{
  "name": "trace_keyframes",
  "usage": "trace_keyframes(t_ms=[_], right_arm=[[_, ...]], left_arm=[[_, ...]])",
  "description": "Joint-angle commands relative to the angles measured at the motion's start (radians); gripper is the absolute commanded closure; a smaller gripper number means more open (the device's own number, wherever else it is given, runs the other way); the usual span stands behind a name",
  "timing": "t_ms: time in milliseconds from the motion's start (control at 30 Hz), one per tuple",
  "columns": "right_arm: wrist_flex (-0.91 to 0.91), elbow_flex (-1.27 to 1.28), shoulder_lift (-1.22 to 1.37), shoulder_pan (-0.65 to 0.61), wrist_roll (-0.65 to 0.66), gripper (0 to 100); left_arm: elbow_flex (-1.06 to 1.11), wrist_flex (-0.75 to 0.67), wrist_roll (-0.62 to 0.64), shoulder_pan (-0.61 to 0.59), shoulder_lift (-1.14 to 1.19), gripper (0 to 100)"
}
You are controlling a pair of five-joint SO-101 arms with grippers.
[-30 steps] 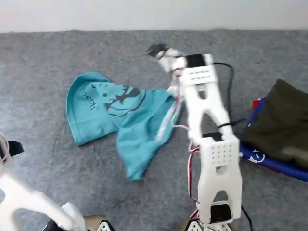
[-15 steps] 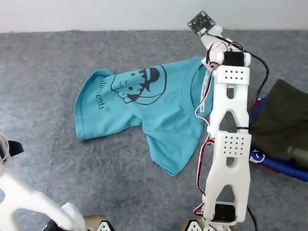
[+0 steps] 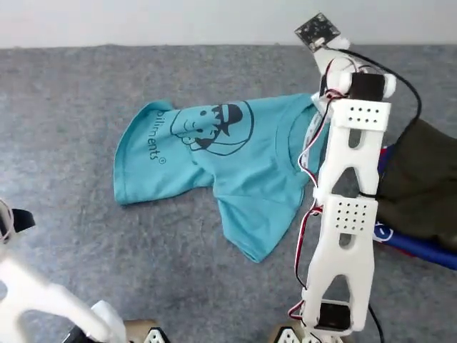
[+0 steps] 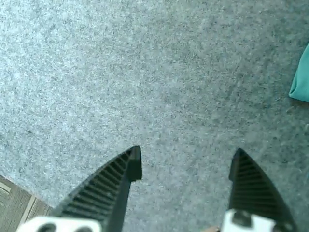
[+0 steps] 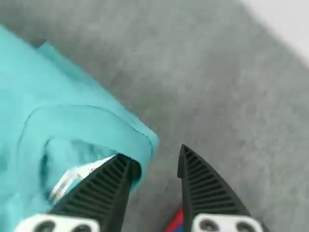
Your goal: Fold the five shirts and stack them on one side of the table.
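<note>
Right arm [image 3: 346,214] outstretched, right gripper [image 5: 159,159] spread at teal shirt [image 3: 243,161], left gripper [image 4: 188,151] spread

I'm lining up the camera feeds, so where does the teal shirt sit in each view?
High view: teal shirt spread mid-table, collar toward the right arm.
Left wrist view: a teal edge off to one side, beyond the open left pincer.
Right wrist view: its collar end, close by the right pincer.
Shared landmark: the grey table cover.

shirt [image 3: 243,164]: soft cloth | table [image 3: 71,93]: rough felt | right arm [image 3: 343,243]: matt plastic
</note>
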Motion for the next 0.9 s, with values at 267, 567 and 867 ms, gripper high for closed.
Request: trace_keyframes(t_ms=[267, 567, 867], right_arm=[[0.064, 0.032, -0.113, 0.053, -0.103, 69.0], [0.062, 0.700, -0.478, 0.051, -0.074, 69.1], [0.062, 1.086, -0.711, 0.053, -0.017, 69.1]], left_arm=[[-0.004, -0.012, -0.005, 0.000, -0.023, 71], [-0.004, -0.012, -0.005, 0.000, -0.021, 71], [-0.004, -0.011, -0.005, 0.018, -0.018, 71]])
